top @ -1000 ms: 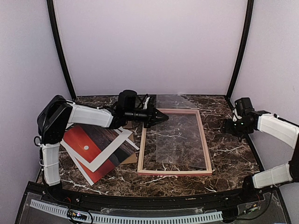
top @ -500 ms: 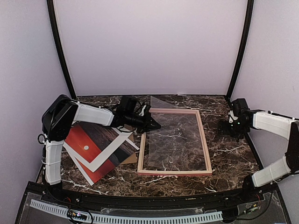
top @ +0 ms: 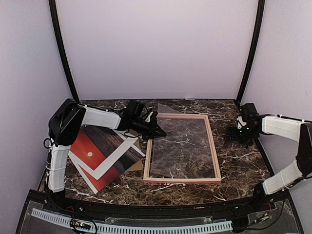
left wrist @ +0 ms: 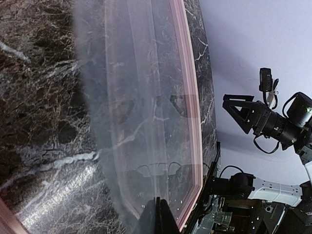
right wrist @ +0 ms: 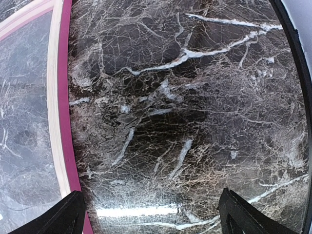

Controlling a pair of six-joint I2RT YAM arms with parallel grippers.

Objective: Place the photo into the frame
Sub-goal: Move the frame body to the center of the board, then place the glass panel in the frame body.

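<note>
Surface [top: 239, 165]: dark marble, frame [top: 181, 180] central, photo [top: 90, 153] at left edge.
Left claw [top: 160, 131]: pinching pane [top: 183, 151].
Right claw [right wrist: 150, 195]: spread, beside frame.

Soft, even light from overhead fills my top view: the lilac walls [top: 156, 48] glow without hot spots, and the arms throw only faint shadows on the glossy marble table [top: 239, 165]. From the left wrist, the clear pane [left wrist: 141, 122] looks milky and hazy, smeared with pale reflections. The left gripper [left wrist: 157, 217] is a dark, unfocused blur at the bottom edge. From the right wrist, a white glare streak lies low on the marble beneath a broad dark shadow, and the black border [right wrist: 295, 73] bows at the right edge.
</note>
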